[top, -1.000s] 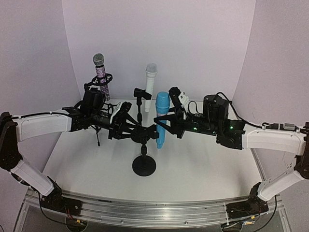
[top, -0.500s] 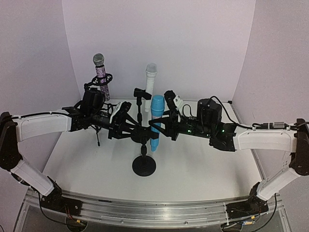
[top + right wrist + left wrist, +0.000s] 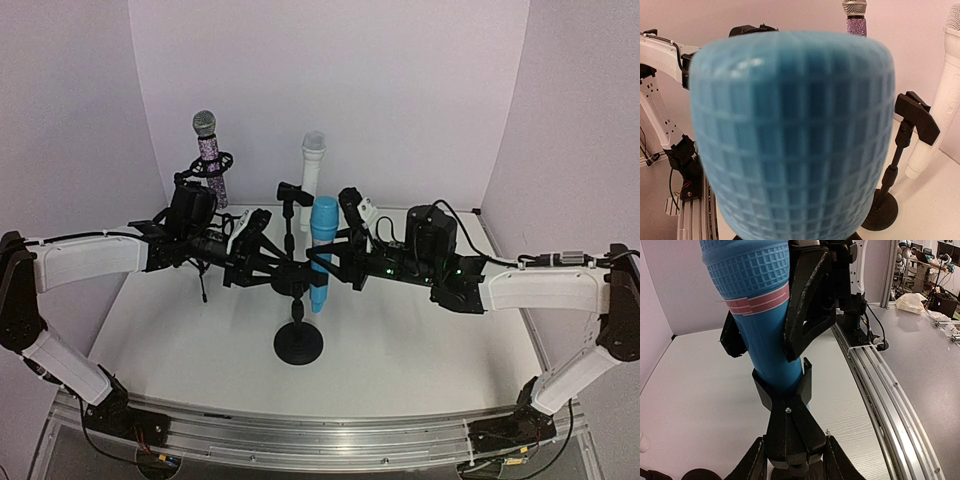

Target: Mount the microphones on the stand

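Note:
The light blue microphone (image 3: 322,250) stands upright with my right gripper (image 3: 336,258) shut on its body. Its lower shaft sits between the prongs of the near stand's black clip (image 3: 785,387). My left gripper (image 3: 792,462) is shut on the tail of that clip, squeezing it from the left. In the left wrist view the right gripper's black fingers (image 3: 810,300) flank the blue microphone (image 3: 765,315). Its head (image 3: 795,135) fills the right wrist view and hides that gripper's fingers. The glittery purple microphone (image 3: 210,160) sits in a stand at the back left. The white microphone (image 3: 312,170) stands upright at the back.
The near stand's round black base (image 3: 298,343) sits at the table's middle. A second black stand with an empty clip (image 3: 289,192) stands just behind the blue microphone. An aluminium rail (image 3: 300,425) runs along the table's near edge.
My right gripper has carried the light blue microphone leftward, up to the near stand's clip. The left gripper has stayed on the clip.

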Robot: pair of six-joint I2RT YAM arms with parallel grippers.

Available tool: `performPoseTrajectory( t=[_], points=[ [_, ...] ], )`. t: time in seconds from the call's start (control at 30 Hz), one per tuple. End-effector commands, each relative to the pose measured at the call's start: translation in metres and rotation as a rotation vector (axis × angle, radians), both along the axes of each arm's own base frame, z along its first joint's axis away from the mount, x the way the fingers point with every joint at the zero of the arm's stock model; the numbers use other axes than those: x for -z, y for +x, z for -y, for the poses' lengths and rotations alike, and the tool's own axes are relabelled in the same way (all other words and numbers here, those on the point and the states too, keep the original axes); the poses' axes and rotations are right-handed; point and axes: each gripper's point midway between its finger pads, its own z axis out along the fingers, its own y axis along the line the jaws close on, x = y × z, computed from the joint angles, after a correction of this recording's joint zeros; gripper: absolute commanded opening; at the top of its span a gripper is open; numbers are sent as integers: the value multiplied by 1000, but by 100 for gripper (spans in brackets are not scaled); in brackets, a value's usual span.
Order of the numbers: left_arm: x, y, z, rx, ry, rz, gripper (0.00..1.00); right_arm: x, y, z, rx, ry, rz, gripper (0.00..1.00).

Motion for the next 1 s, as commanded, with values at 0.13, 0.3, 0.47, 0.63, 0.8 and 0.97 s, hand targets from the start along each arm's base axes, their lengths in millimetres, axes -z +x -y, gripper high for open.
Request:
performPoseTrajectory(
  t=[0.13, 0.3, 0.47, 0.63, 0.8, 0.97],
  points=[
    [-18, -13, 3, 65, -56, 24, 73, -17, -10, 1, -12, 36, 16, 0],
    [-20, -11, 4, 56, -56, 33, 84, -16, -11, 0, -16, 27, 9, 2],
    [-19, -10, 3, 43, -50, 41, 86, -14, -10, 4, 0, 14, 5, 30],
    [-18, -10, 2, 45, -49, 38, 86, -17, -10, 4, -1, 4, 7, 52],
    [-18, -10, 2, 45, -49, 41, 86, -19, -9, 5, 9, 1, 9, 64],
    [-24, -10, -1, 34, -57, 47, 88, -21, -10, 14, 34, 3, 3, 88]
  ],
)
